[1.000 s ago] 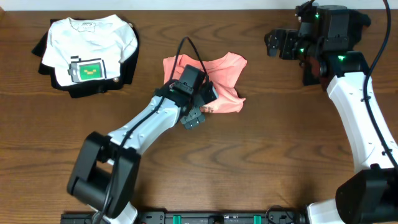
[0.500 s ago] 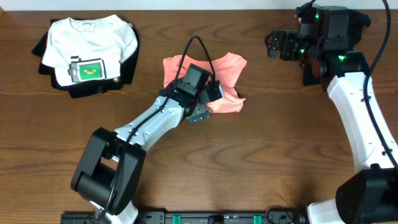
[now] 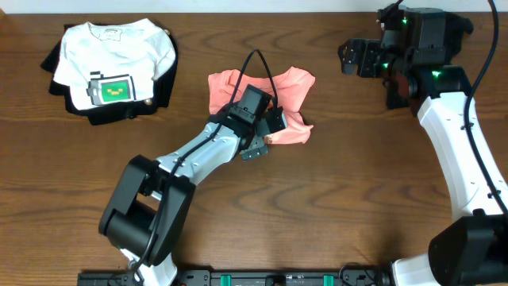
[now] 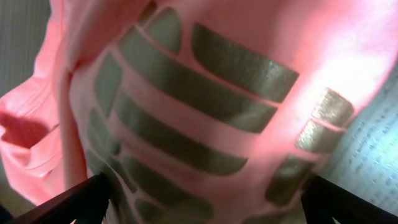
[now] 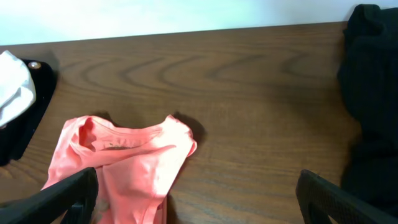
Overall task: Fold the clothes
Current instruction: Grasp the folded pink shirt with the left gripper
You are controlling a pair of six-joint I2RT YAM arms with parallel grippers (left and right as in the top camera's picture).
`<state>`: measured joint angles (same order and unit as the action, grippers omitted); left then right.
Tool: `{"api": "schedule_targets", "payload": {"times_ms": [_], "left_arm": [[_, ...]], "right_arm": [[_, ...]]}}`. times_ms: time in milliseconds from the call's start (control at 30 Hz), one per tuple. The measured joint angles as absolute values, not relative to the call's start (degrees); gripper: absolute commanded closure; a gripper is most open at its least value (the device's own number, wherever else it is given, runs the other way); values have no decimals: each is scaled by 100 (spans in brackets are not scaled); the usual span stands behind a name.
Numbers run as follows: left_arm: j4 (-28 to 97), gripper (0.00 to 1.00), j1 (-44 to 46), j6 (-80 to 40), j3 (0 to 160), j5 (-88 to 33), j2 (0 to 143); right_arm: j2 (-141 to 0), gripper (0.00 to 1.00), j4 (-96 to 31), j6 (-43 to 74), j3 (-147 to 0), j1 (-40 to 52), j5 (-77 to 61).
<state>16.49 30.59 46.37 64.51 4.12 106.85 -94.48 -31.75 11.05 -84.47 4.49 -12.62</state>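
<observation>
The salmon-pink T-shirt lies crumpled at the middle of the wooden table. My left gripper is down on its near left part. In the left wrist view the shirt's dark striped print fills the frame, and my left fingers stand wide apart with the cloth between them. My right gripper is open and empty, held high at the back right, away from the shirt. The right wrist view shows the shirt low on the left, between and beyond the open fingers.
A folded stack, a white T-shirt with a green graphic on black clothes, lies at the back left. Its edge shows in the right wrist view. A dark shape fills that view's right edge.
My left gripper has moved a little right and farther onto the pink shirt, and the shirt's near edge has not shifted. The right arm has not moved.
</observation>
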Motion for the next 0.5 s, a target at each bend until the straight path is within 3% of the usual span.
{"api": "schedule_targets", "payload": {"times_ms": [133,300,433,500], "left_arm": [[1396,2,3059,4644,6451,451,10851],[945,29,3059,4639,6451,456,10958],[860,74,3059,4633,6449,451,10989],[843,92,3061,4648,6449,456,10989]], "right_arm": [[-9450,1,-3183,1105,-8447,449,-1262],[-9450,1,-3188,1105,-8447,449,-1262],[-9450,1,-3190,1103,-8444,451,-1260],[-9450,1,-3188,1105,-8444,449,-1260]]}}
